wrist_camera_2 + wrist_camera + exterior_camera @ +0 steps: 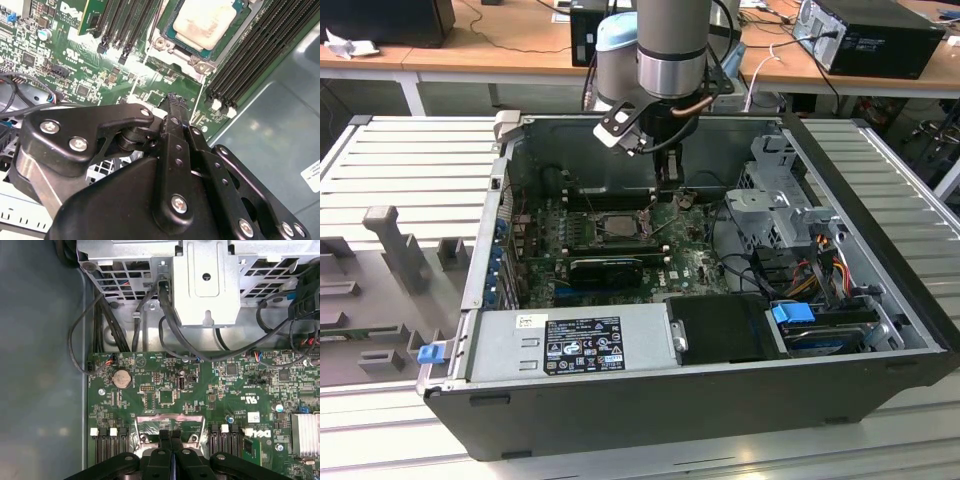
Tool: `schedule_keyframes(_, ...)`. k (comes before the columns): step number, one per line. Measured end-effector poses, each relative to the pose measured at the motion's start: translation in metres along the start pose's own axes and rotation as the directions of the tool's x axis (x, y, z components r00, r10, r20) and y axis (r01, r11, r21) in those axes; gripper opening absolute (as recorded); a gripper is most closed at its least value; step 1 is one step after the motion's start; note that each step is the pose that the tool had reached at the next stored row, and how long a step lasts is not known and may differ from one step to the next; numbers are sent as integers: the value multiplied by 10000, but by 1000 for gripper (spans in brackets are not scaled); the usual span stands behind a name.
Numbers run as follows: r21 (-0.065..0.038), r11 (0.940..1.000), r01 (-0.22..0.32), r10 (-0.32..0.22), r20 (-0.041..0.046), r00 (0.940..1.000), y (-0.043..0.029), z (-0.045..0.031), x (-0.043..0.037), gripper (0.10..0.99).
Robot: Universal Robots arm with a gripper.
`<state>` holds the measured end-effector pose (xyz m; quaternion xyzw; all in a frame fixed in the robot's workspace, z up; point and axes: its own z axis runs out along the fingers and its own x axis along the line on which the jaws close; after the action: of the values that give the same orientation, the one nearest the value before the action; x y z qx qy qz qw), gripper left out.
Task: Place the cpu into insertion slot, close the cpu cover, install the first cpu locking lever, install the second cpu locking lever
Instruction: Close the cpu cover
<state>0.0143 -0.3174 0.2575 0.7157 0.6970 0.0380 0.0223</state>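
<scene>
The cpu (206, 21), a tan-silver square chip, lies in the insertion slot (617, 226) on the green motherboard (165, 385). A silvery cpu cover (176, 55) frames the chip; I cannot tell if it lies fully flat. Its near edge (170, 419) shows in the first wrist view, just ahead of my fingertips. My gripper (667, 188) hangs over the board just off the socket's edge, toward the exterior view's right. In both wrist views its black fingers (172, 107) are pressed together, shut, with nothing between them.
Long black memory slots (250, 55) flank the socket. A grey drive cage (775, 195) with black cables (170, 325) stands at the exterior view's right. The power supply (570, 345) fills the case front. The case wall (270, 145) is close beside the gripper.
</scene>
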Motion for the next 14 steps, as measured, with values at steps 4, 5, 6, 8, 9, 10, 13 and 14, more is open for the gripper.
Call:
schedule_keyframes(4, 0, 10000, 0, 0, 0, 10000, 35, 2, 1, 106)
schedule_keyframes(5, 0, 10000, 0, 0, -1, 10000, 46, 2, 2, 106)
schedule_keyframes(6, 0, 10000, 0, 0, 1, 10000, 55, 1, 3, 106)
schedule_keyframes(8, 1, 10000, 0, 0, 3, 10000, 64, -4, 4, 106)
schedule_keyframes(9, 1, 10000, 0, 0, 1, 10000, 69, -9, 5, 106)
schedule_keyframes(10, 0, 10000, -1, 1, -1, 10000, 79, -10, 7, 106)
schedule_keyframes(13, 1, 10000, 0, 0, 1, 10000, 140, -8, 11, 106)
schedule_keyframes(14, 0, 10000, 0, 0, 0, 10000, 163, -6, 12, 106)
